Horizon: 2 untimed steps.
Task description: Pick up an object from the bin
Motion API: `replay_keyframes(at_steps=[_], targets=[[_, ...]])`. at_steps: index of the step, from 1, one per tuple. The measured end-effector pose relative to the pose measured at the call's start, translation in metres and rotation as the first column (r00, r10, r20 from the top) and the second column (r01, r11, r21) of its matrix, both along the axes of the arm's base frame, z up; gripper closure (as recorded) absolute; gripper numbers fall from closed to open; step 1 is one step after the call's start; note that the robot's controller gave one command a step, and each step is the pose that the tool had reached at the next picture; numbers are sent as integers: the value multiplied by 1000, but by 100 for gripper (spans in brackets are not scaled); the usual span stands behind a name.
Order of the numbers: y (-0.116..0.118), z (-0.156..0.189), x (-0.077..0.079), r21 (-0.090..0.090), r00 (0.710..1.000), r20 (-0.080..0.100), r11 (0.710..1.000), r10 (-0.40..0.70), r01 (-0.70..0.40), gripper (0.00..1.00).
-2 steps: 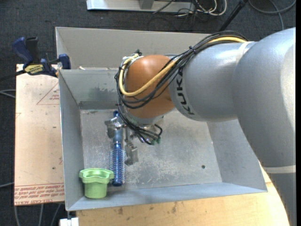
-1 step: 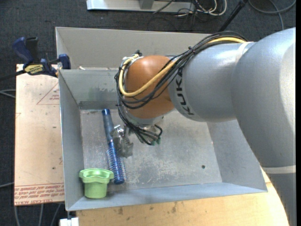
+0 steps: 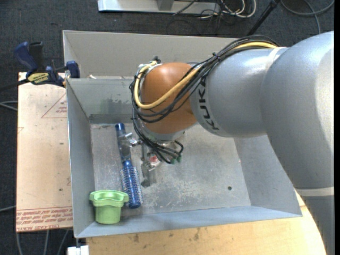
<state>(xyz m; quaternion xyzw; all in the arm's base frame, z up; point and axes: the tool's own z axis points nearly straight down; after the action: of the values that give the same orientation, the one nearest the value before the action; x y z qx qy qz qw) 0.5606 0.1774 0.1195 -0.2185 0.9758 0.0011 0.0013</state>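
In the left half of the grey bin [image 3: 79, 142], down near the floor with the gripper [image 3: 147, 175], just right of the blue bristled brush [image 3: 129, 182] lying lengthwise, handle toward the far wall. Cannot tell whether spread or closed, tucked as it is under the orange wrist cover [image 3: 164, 97]. Nothing visibly held. Probably set low there for the brush, as nearest; apart in the near left corner, a green cup-like thing [image 3: 108, 205].

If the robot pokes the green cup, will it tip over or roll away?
The green cup looks like hollow plastic, so probably light and easy to slide. Its wavy rim is wider than its body, so it may tip. The bin wall and the blue brush beside it would likely stop it rolling far.
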Motion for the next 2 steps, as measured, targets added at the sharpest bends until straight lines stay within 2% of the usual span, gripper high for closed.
replay_keyframes(at_steps=[1,2], targets=[[12,-51,-28,-1,980,-4,980,200,-200,0],[11,-50,-27,-1,980,-3,980,198,-198,100]])
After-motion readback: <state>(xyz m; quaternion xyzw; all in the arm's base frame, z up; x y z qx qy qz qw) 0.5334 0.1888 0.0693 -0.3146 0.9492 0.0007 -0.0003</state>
